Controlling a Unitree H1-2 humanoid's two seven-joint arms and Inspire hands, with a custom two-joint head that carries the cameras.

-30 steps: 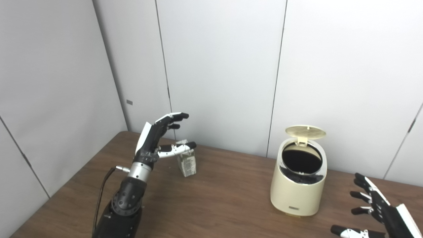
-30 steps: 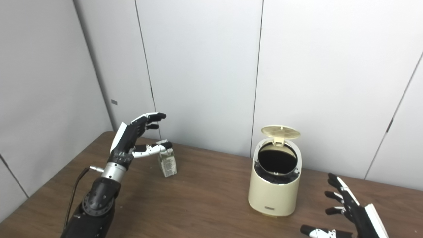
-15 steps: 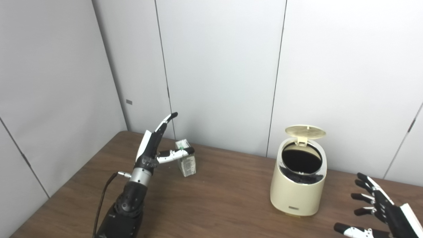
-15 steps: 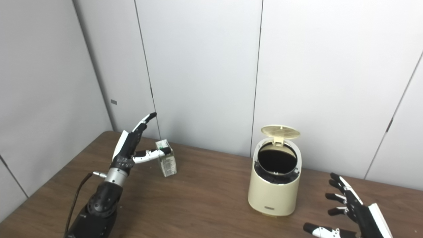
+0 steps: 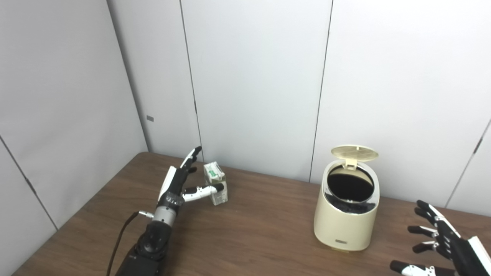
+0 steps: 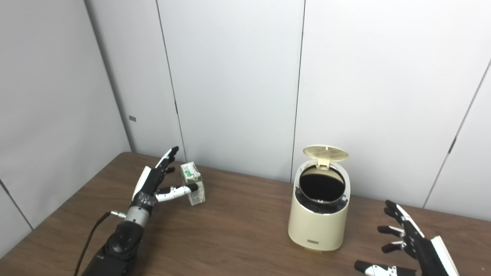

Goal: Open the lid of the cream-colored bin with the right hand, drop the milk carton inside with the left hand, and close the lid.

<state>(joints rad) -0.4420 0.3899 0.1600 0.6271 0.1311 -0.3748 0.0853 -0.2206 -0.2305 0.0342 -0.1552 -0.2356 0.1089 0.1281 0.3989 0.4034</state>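
Note:
A small milk carton [image 5: 216, 183] with a green-printed top stands upright at the table's far left. My left hand [image 5: 180, 181] is open right beside it, fingers stretched up past its left side and the thumb across its front, without a closed grasp. The cream-colored bin [image 5: 347, 214] stands to the right with its round lid [image 5: 355, 152] tipped up and the dark inside showing. Low at the bottom right, my right hand [image 5: 441, 245] is open with fingers spread, apart from the bin.
The brown wooden table [image 5: 261, 230] runs up to grey wall panels just behind the carton and the bin. A black cable [image 5: 119, 241] trails along my left forearm. Bare tabletop lies between the carton and the bin.
My left hand has dropped lower and straightened its fingers, settling beside the carton with the thumb across its front. My right hand has slid slightly down and right. Bin and lid unchanged.

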